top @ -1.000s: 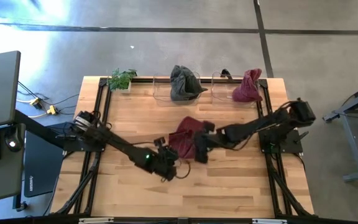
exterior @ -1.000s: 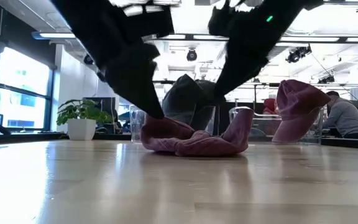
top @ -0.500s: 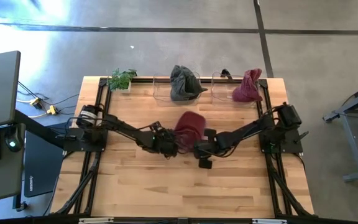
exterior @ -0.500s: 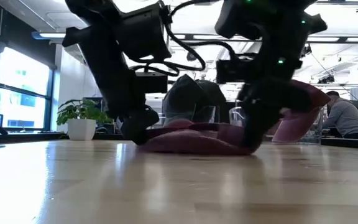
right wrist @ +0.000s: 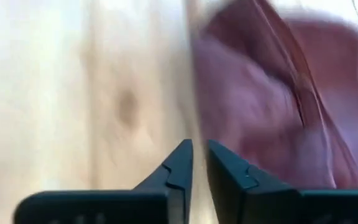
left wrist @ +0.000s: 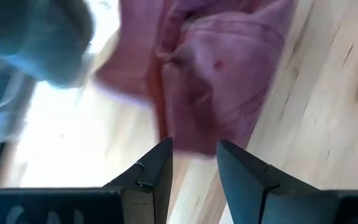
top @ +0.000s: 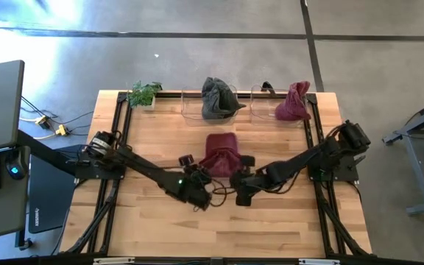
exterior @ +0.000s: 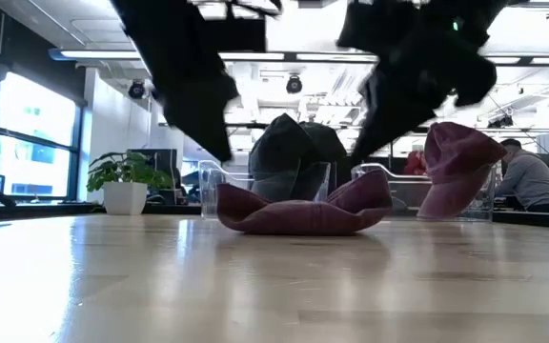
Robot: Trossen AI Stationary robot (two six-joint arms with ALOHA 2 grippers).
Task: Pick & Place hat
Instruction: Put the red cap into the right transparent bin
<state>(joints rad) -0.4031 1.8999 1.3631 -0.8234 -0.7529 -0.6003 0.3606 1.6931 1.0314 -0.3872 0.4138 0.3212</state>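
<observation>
A maroon hat (top: 221,154) lies spread on the wooden table (top: 153,221) at its middle, its underside on the wood and its edges curled up (exterior: 298,214). My left gripper (left wrist: 194,165) hovers open just near-left of the hat (left wrist: 216,81), with nothing between its fingers. My right gripper (right wrist: 199,165) hovers shut just near-right of the hat (right wrist: 272,118), also holding nothing. In the low view both grippers, left (exterior: 219,143) and right (exterior: 375,133), stand above the hat and clear of it.
Along the far edge stand two clear containers, one holding a grey hat (top: 219,98) and one a second maroon hat (top: 293,103). A small potted plant (top: 144,93) sits at the far left corner. Bare wood lies toward the near edge. A person (exterior: 530,181) sits in the room behind.
Both grippers came down onto the hat's near side half a second ago, then drew back toward the table's near edge and rose clear of it. The hat, crumpled with one end raised before, now lies flatter.
</observation>
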